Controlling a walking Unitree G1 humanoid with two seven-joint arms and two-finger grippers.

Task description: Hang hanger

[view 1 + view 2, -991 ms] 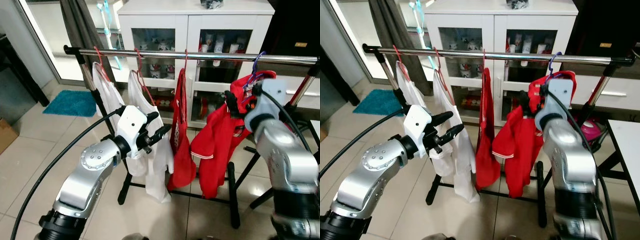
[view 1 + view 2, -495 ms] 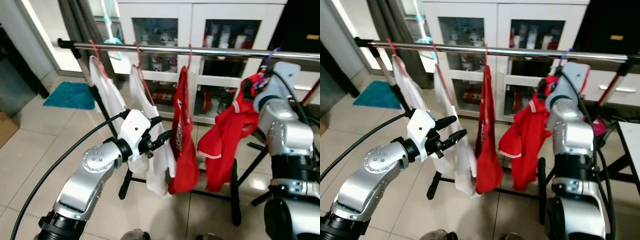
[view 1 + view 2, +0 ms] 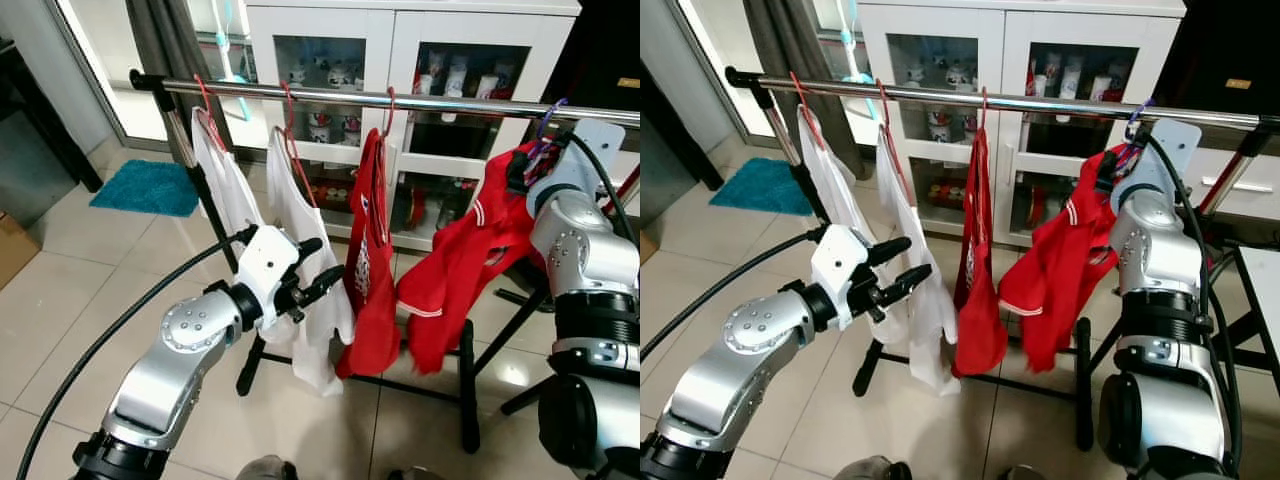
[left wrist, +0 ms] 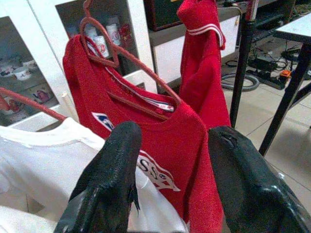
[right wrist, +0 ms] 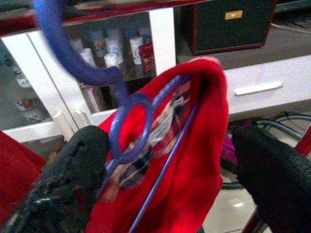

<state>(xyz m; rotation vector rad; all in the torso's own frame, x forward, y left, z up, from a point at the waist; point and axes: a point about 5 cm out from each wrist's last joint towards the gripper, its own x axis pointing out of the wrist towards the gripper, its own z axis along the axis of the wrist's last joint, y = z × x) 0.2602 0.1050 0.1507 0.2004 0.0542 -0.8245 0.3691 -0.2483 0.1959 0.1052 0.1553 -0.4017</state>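
Right wrist view: my right gripper [image 5: 160, 179] is spread wide, released, with the purple hanger [image 5: 127, 127] and its red shirt [image 5: 194, 160] dead ahead between the fingers, hook already over the rail [image 3: 1040, 101], while my left gripper [image 3: 315, 270], also spread and empty, sits further off.

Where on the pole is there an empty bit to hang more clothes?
The rail is bare between the middle red shirt and the purple hanger, and right of that hanger. The left end is crowded: two white shirts hang close together, with the left pincer in front.
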